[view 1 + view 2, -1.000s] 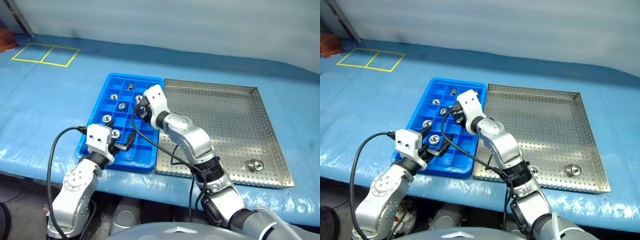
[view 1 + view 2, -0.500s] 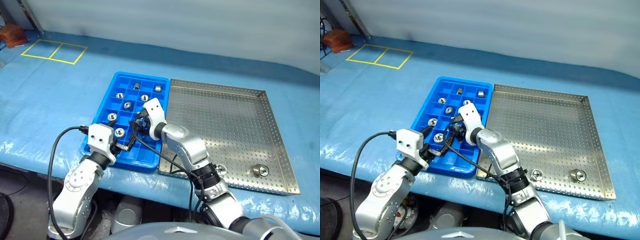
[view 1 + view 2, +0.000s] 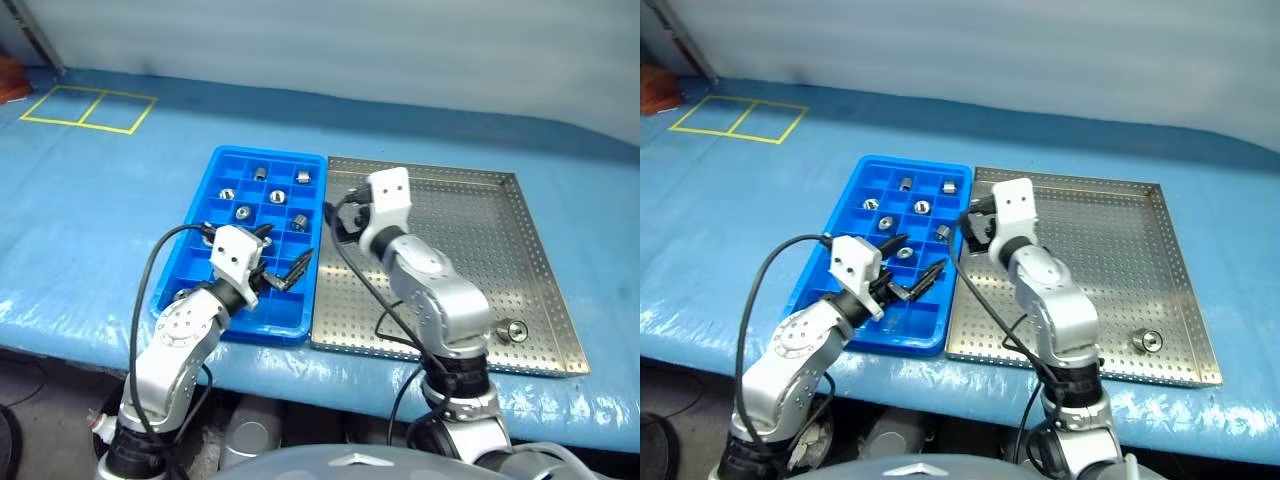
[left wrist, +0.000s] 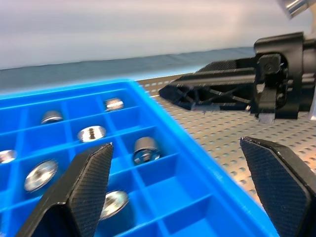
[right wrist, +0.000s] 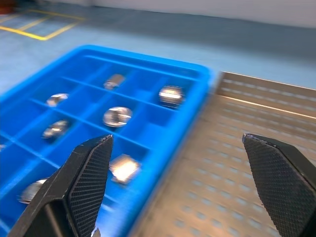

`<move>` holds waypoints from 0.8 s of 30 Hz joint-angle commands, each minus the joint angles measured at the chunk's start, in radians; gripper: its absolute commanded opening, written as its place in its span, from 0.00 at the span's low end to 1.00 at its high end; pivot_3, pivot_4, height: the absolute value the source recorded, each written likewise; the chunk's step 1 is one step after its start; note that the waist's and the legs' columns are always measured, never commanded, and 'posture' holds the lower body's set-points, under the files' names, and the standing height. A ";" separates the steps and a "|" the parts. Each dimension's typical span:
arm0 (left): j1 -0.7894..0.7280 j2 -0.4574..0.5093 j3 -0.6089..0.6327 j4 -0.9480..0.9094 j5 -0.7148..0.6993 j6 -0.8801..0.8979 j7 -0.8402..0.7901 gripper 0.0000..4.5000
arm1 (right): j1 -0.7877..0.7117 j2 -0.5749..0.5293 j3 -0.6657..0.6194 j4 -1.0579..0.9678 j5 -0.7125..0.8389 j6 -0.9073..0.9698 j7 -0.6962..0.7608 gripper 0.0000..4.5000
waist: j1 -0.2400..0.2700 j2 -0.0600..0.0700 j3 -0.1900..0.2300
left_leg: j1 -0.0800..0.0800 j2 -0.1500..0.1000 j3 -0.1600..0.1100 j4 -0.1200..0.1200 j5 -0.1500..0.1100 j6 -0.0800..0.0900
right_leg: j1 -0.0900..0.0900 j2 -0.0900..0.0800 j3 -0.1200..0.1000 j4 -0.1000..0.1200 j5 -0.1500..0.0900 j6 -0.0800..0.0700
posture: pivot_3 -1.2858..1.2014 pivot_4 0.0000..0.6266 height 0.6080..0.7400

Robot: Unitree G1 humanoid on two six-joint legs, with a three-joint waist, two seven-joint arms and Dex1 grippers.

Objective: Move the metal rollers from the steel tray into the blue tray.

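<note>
Rollers [image 3: 259, 193] already fill several compartments at the far end of the blue tray [image 3: 196, 229], while one roller [image 3: 515, 331] lies alone on the steel tray [image 3: 470, 230], near its corner at about five o'clock from the tray's middle; part of the near edge is hidden behind the right arm, so more may lie there. The right gripper [image 5: 182, 168] stands with its fingers spread wide and empty, hovering over the seam where the two trays meet. The left gripper [image 3: 277, 262] is also wide open and empty, over the near end of the blue tray.

The step in hand looks like the return to the steel tray for the next pickup. To do it well, the right arm should probably swing toward four o'clock across the perforated floor, keep the fingers clear of the holes, and come down on the lone roller from above so both pads straddle its sides instead of nudging it.

Edges matter here: that roller sits close to the raised rim, so an approach from the tray's centre leaves more finger room than one from the rim side. The steel tray's middle is bare and open for travel. The left gripper hangs near the seam, so the right arm's carrying path back should pass at twelve o'clock of it.
</note>
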 commanded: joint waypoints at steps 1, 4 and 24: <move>-0.053 -0.005 -0.044 0.031 -0.018 -0.011 -0.051 1.00 | 0.048 -0.037 -0.057 -0.186 -0.011 0.152 -0.039 0.99 | -0.031 0.000 0.000 | 0.000 0.000 0.000 0.000 0.000 0.000 | 0.000 0.000 0.000 0.000 0.000 0.000 | 0.55 0.24 1.00; -0.079 -0.003 -0.068 0.059 -0.026 -0.018 -0.087 1.00 | 0.102 -0.060 -0.107 -0.297 -0.006 0.273 -0.048 0.99 | -0.074 0.001 -0.001 | 0.001 0.000 0.000 0.000 0.000 0.000 | 0.000 0.001 0.000 0.001 0.000 0.000 | 0.53 0.24 1.00; -0.129 0.002 -0.207 0.104 -0.019 -0.010 -0.212 1.00 | 0.355 -0.041 -0.406 -0.500 -0.049 0.513 -0.043 0.99 | -0.156 0.004 -0.002 | 0.004 0.002 0.003 0.003 0.000 0.001 | 0.001 0.001 0.007 0.003 -0.002 0.005 | 0.49 0.24 1.00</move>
